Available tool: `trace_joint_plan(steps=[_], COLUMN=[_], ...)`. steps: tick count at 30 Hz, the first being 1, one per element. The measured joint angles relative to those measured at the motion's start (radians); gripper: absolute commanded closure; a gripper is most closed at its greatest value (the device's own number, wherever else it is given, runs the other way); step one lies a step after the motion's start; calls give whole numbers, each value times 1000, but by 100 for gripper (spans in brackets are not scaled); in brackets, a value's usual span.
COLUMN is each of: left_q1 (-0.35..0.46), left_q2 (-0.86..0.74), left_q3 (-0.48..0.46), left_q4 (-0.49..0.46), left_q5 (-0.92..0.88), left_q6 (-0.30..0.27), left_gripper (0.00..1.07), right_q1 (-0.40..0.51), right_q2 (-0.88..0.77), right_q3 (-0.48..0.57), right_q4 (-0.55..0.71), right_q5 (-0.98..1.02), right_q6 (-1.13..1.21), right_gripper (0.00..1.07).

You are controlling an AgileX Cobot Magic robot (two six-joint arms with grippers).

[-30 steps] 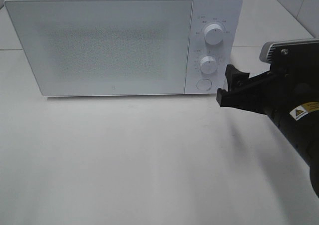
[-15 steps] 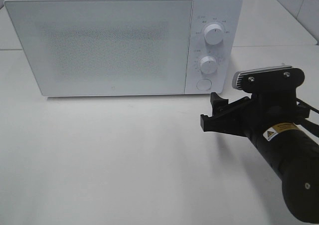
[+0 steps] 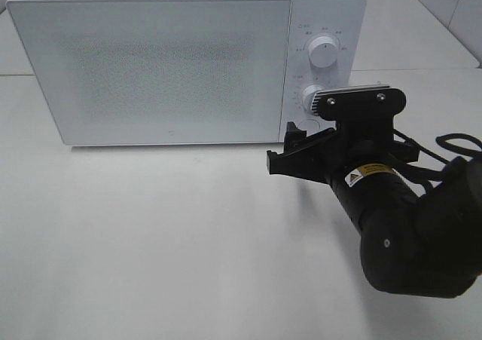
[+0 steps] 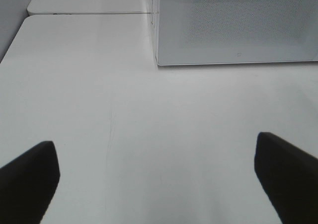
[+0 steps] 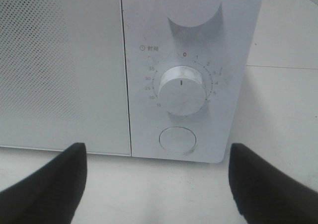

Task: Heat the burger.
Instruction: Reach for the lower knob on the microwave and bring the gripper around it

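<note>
Nearest me lies the bare white table [image 3: 151, 234]. From the left wrist camera I see my left gripper [image 4: 155, 144] with its two dark fingers [image 4: 30, 177] spread wide over that surface, released and carrying nothing.

Further in, on the right, is my one visible arm [image 3: 399, 242], black, with a yellow warning label and a dark cable [image 3: 452, 140] looped beside it. Its right gripper [image 3: 282, 148] points left and away, toward the near right corner of the microwave [image 3: 166, 68]. Its jaws stand apart with nothing between them, so it too is released.

At the far side stands the single white microwave with its door [image 3: 151, 61] shut. The control panel to the right of the door holds two round knobs, one above the other: the upper knob [image 5: 194, 5] and the lower knob [image 5: 182, 91], whose mark points at zero. Below them is one round button [image 5: 177, 139].

The burger shows in none of my three views, and the frosted door hides the inside, so I cannot tell where it is.
</note>
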Motion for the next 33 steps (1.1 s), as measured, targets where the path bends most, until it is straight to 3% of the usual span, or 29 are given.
trace_joint_plan(steps=[10,33], left_q1=[0,0], left_q2=[0,0], left_q3=[0,0], left_q4=[0,0], left_q5=[0,0], left_q6=[0,0], left_gripper=[7,7], right_q1=[-57,-194], right_q2=[48,173], right_q3=[-89,-237], right_q4=[7,-136], right_q5=[-1,-4], right_q6=[0,0], right_gripper=[31,31])
